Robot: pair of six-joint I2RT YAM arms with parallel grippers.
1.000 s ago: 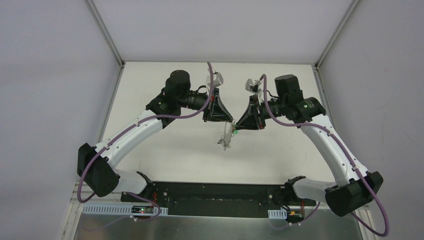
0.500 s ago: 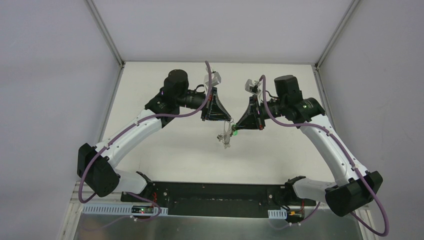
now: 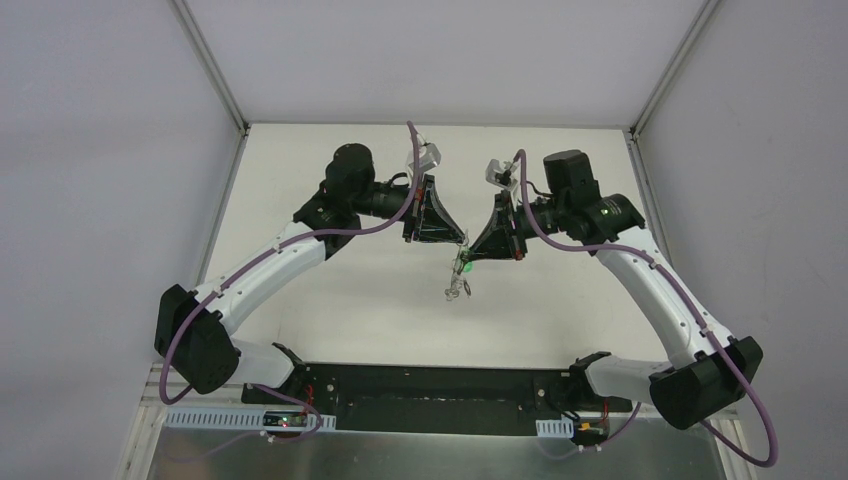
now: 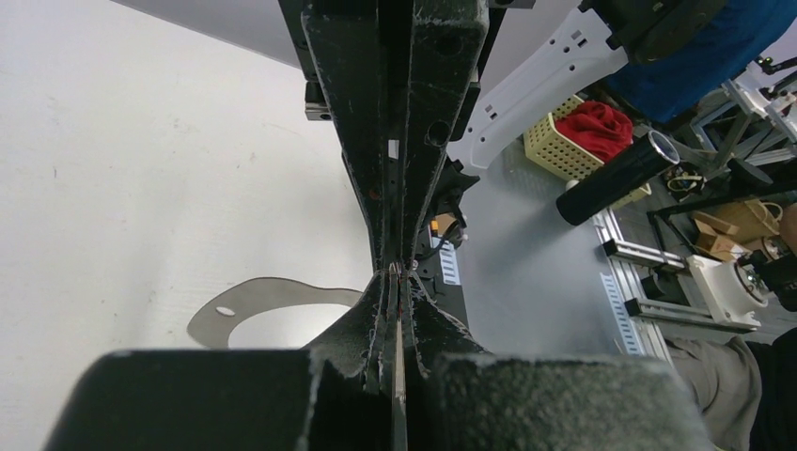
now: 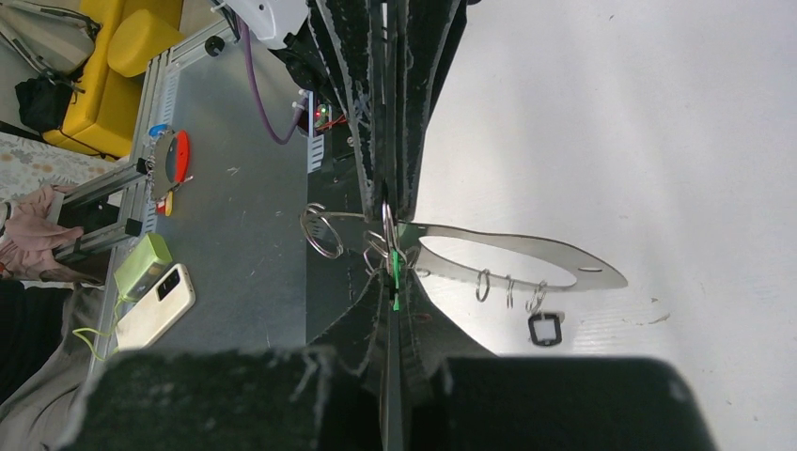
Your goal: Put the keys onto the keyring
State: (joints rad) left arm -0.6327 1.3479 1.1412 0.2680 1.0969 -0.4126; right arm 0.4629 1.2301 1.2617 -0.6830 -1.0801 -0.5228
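Note:
My two grippers meet tip to tip above the middle of the table. The left gripper (image 3: 461, 243) (image 4: 396, 272) is shut, with a thin silver strip of the keyring pinched between its pads. Below the tips hangs the keyring (image 3: 456, 290) (image 5: 508, 282), carrying small silver rings and a black tag (image 5: 545, 329). The right gripper (image 3: 468, 256) (image 5: 393, 272) is shut on the key's green head (image 3: 463, 267) (image 5: 394, 266), right against the left fingertips. The key's blade is hidden between the pads.
A loose silver ring (image 5: 321, 230) dangles left of the fingertips. The black base plate (image 3: 430, 385) runs along the near table edge. Off the table lie a phone (image 5: 155, 305), a yellow basket with red cloth (image 4: 587, 141) and a black cylinder (image 4: 616, 178).
The right jaws have closed on the green key. Both grippers stayed about in place, and the green head shows at the tips about as before. The hanging keyring swung a little.

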